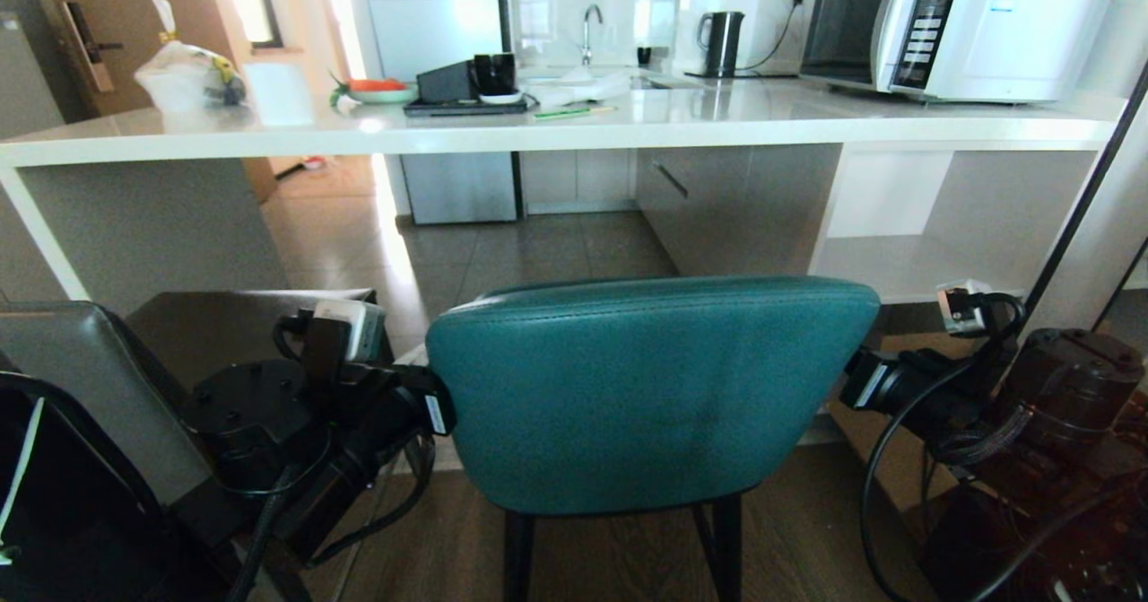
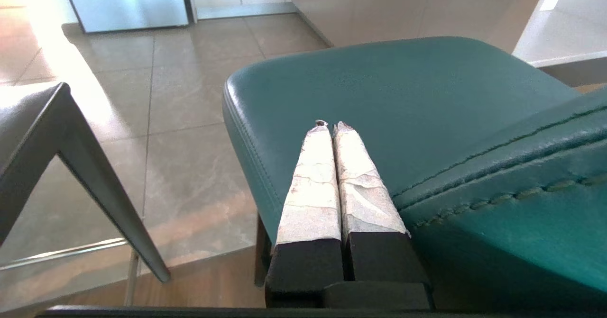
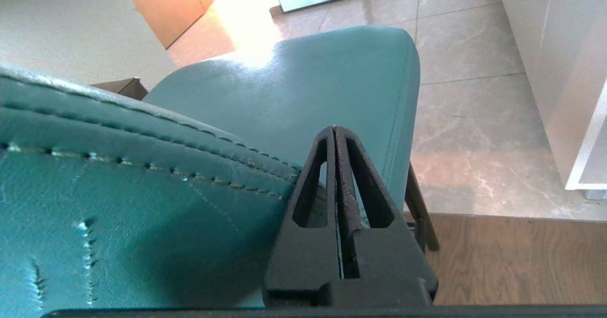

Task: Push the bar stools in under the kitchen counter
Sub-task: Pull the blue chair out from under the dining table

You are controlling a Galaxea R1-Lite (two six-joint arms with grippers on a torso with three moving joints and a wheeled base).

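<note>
Your teal stool (image 1: 650,396) stands in front of the counter (image 1: 556,126), not yet under it. Your left gripper (image 2: 330,124) and right gripper (image 3: 335,128) flank its backrest, both clenched on nothing.

No legible text, brand, number or sign is found anywhere in view. The microwave (image 1: 960,23) on the table (image 1: 682,122) carries a blue-and-white sticker at its upper corner and a column of marked buttons on its control panel, but the print on both is too small to read. White tags on the arms' wrists by the stool show nothing readable either.
</note>
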